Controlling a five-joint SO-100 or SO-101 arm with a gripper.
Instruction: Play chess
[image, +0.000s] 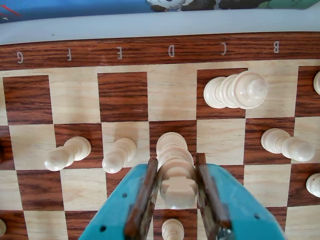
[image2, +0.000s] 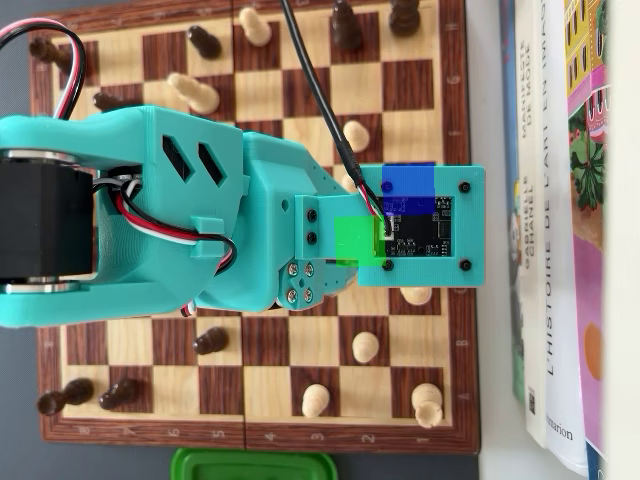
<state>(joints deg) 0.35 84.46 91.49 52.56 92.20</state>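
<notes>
In the wrist view my gripper (image: 176, 161) has teal jaws with brown pads (image: 149, 187). The pads press on both sides of the head of a tall white king (image: 175, 172) with a cross-shaped top. The king stands in the D file of the wooden chessboard (image: 122, 95). White pawns (image: 67, 153) (image: 119, 155) stand to its left, and a larger white piece (image: 237, 90) stands in the C file. In the overhead view the teal arm (image2: 200, 220) and its camera mount (image2: 420, 225) cover the middle of the chessboard (image2: 290, 340) and hide the gripper and the king.
More white pieces (image: 287, 145) (image: 172, 229) stand close around the jaws. Overhead, dark pieces (image2: 203, 40) (image2: 346, 30) stand along the top and at bottom left (image2: 65, 397). Books (image2: 560, 200) lie right of the board. A green object (image2: 250, 465) sits below it.
</notes>
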